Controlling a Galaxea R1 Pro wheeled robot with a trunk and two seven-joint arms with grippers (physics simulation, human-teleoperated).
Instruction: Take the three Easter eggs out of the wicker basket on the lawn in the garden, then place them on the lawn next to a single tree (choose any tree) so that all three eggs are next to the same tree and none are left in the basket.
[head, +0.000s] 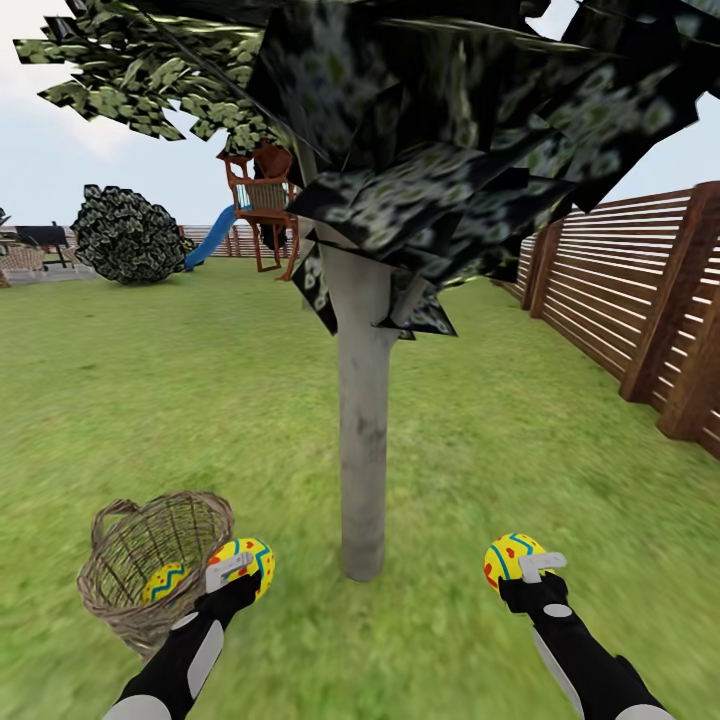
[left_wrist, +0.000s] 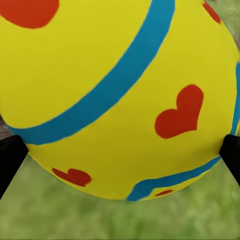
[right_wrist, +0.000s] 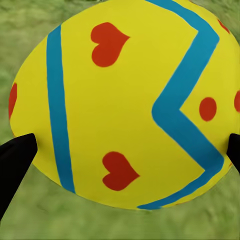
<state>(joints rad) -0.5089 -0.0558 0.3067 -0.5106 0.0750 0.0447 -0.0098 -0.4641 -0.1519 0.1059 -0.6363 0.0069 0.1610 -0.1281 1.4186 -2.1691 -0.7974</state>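
Eggs look light, rigid and slick. Left jaws pinch one egg (head: 243, 563) at lower left beside the wicker basket (head: 130, 570); right jaws pinch another (head: 512, 558) at lower right, this one lengthwise.

A: Your lawn (head: 200, 400): mottled green, flat, running back to the slat fence (head: 640, 290) on your right.
B: What sits on it?
A: Tree (head: 362, 450) trunk rooted dead ahead. Wicker basket (head: 125, 570) on the grass to its left, near the trunk. Bush (head: 128, 235) and playset (head: 262, 205) far back.
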